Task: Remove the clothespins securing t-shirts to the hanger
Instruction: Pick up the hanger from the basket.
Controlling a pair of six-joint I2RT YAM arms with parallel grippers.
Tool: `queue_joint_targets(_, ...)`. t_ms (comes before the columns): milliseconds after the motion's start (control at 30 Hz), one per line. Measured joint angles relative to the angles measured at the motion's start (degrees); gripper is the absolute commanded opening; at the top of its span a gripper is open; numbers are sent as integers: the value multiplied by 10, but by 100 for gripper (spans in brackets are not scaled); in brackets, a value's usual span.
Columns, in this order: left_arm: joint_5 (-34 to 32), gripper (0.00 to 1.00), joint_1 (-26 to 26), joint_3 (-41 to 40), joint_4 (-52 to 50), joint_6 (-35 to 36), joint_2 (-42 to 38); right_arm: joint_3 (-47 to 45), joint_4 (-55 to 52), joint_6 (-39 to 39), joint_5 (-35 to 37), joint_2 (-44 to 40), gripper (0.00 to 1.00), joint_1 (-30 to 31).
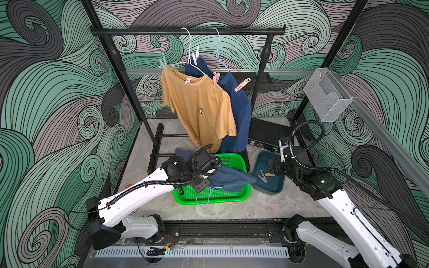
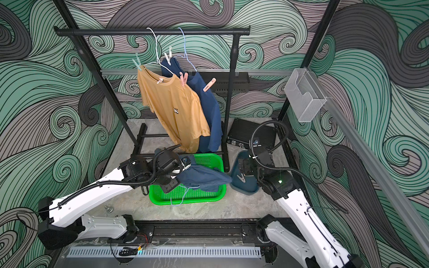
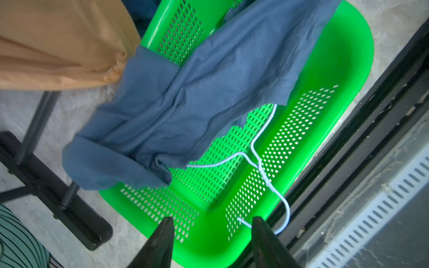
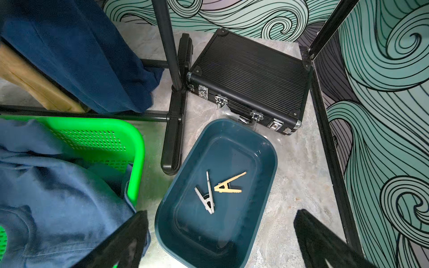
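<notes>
My left gripper [image 3: 211,224] and right gripper [image 4: 220,212] stand parted, empty. Pink clothespin [image 1: 216,80] — likely light, springy plastic — it is clipped at the hanger [image 1: 197,67] shoulder.

Locate the black garment rack [image 1: 185,31] at the back of the grey marbled surface [image 1: 267,208]. In front of its base you will find a green perforated basket [image 1: 234,199]. A dark teal tub [image 1: 275,186] sits just beside the basket, with one rack foot [image 4: 173,139] between them. A black ribbed case [image 4: 250,69] lies flat behind the tub. A silver-grey mesh holder [image 1: 327,97] hangs on the wall rail [image 1: 390,141].
</notes>
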Motion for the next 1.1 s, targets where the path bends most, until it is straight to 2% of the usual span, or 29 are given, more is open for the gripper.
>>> queue_joint_targets(133,-11,48,-16,-35,6,-42,-11,-2,2,5,-5,4,99,0)
queue_joint_targets(267,-36,50,-35,-64,31,-47,-6,-2,3,1,-7,3,99,0)
queue_joint_targets(400,-70,50,-40,-91,49,-20,7,-3,4,-9,-7,-5,99,0)
queue_joint_targets(533,-72,50,-33,-134,83,43,3,-4,5,-15,-7,-17,99,0)
queue_joint_targets(833,14,48,42,-144,125,150,-3,-4,5,-25,-7,-17,99,0)
queue_joint_targets(967,55,46,48,-156,126,174,-2,-4,5,-29,-7,-17,99,0)
queue_joint_targets(1100,87,38,51,-170,126,190,10,-4,5,-30,-7,-15,99,0)
